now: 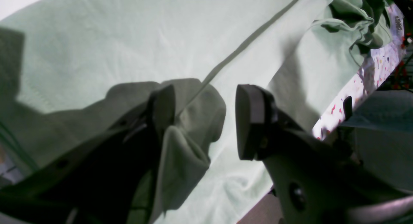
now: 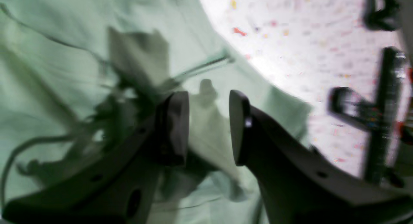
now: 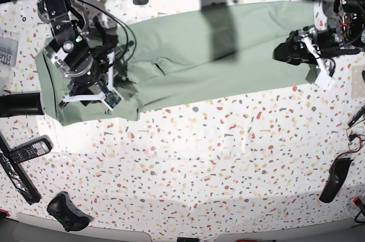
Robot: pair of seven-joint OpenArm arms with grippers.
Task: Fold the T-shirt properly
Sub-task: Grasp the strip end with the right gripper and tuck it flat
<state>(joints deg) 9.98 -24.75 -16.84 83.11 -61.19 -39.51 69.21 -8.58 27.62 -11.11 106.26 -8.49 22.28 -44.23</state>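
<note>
While one pale sage-green cloth T-shirt [image 3: 211,59] lies stretched in a long band across the speckled white table [image 3: 217,162], two grippers work its ends. The left gripper [image 1: 205,121] has its jaws apart, a bunched fold of cloth below them. The right gripper [image 2: 208,127] also stands parted, crumpled cloth lying between and below its jaws.

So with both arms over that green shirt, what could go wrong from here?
The left arm's fingers stand apart with only a loose bunch of the shirt against one of them, so the cloth might slip out when lifted. The right arm's fingers are also apart over crumpled cloth and may pinch extra layers. The shirt's far end lies near the table edge and could drag off.
</note>
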